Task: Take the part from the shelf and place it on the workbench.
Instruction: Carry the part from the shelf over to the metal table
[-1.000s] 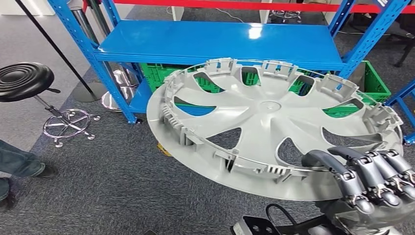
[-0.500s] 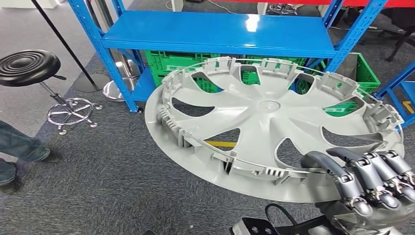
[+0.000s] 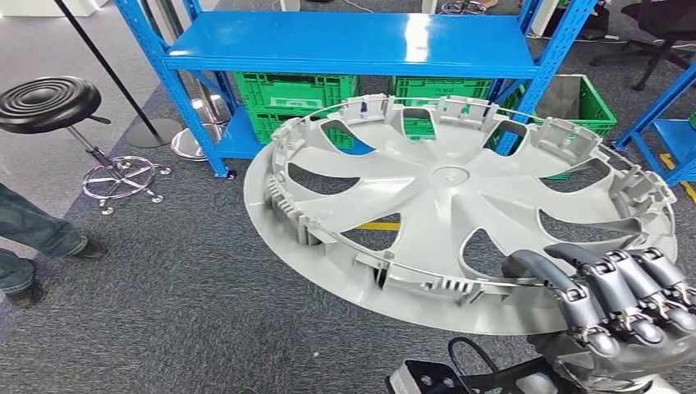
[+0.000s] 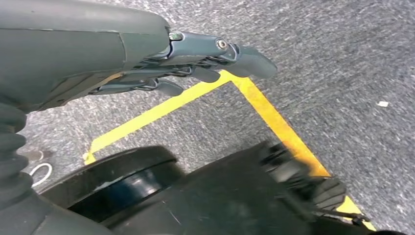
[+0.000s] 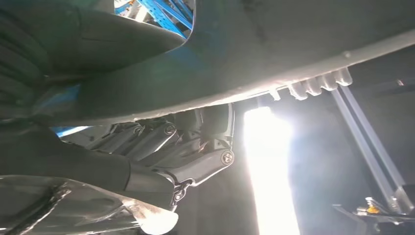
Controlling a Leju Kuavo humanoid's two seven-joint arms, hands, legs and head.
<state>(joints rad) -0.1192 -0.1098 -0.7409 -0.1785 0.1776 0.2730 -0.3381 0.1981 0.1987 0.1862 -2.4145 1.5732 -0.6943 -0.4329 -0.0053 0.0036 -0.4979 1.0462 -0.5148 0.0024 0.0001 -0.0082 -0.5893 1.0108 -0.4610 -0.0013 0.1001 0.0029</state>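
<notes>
At the far left you see a person's legs (image 3: 29,238) on the grey carpet, with a black stool (image 3: 45,103) near them, beside the blue shelf (image 3: 353,45) that has green crates (image 3: 295,90) under it. Your left hand (image 4: 195,63) hangs over yellow floor tape (image 4: 264,112), fingers apart and holding nothing. Further right, the grey wheel cover (image 3: 447,205) is off the shelf, tilted above the floor, its near right rim grasped by your right hand (image 3: 615,300).

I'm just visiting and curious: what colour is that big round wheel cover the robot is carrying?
Light grey all over; the wheel cover shows best in the head view, gripped by the right hand.
</notes>
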